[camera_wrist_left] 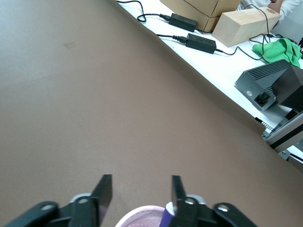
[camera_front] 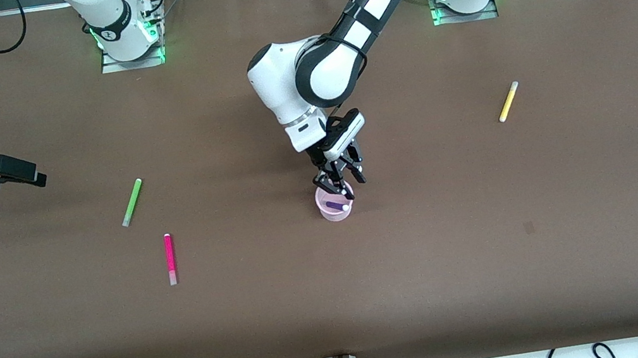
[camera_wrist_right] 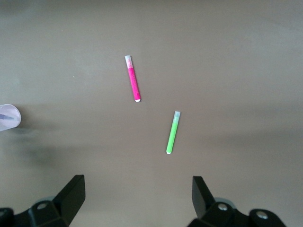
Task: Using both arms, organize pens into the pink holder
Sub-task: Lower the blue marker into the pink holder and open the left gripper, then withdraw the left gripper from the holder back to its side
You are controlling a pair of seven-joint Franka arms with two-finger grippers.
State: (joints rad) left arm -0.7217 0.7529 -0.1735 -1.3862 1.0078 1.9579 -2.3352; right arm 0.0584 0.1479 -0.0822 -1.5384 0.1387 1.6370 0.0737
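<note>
The left gripper (camera_front: 341,183) is hanging directly over the pink holder (camera_front: 335,210) at the table's middle, its jaws parted around nothing, and the dark purple pen (camera_front: 337,205) is resting inside the cup, apparently just dropped. The right gripper (camera_front: 30,174) is waiting with jaws spread wide over the right arm's end of the table, near the green pen (camera_front: 132,202) and the magenta pen (camera_front: 170,259), probably its next picks. The yellow pen (camera_front: 508,101) is lying toward the left arm's end.
</note>
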